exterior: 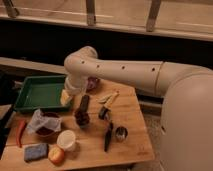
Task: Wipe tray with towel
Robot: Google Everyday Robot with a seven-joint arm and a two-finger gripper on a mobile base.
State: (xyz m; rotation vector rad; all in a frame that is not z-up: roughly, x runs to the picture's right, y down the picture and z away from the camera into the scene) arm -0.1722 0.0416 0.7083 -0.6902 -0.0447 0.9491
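The green tray [40,93] lies on the wooden table [130,112] at the back left. A crumpled pale towel [39,120] lies in front of the tray, draped over a dark bowl [47,131]. My white arm reaches in from the right, and its gripper [66,96] hangs at the tray's right rim, with a yellowish part at its tip. The gripper is apart from the towel, which lies below and to its left.
A dark red bowl [93,83] sits behind the arm. A dark bottle [82,112], a pale wooden piece [109,97], a metal cup [120,133] and a black utensil [108,137] crowd the middle. A white cup [66,140], blue sponge [36,151], apple [56,156] and red chili [21,133] lie in front.
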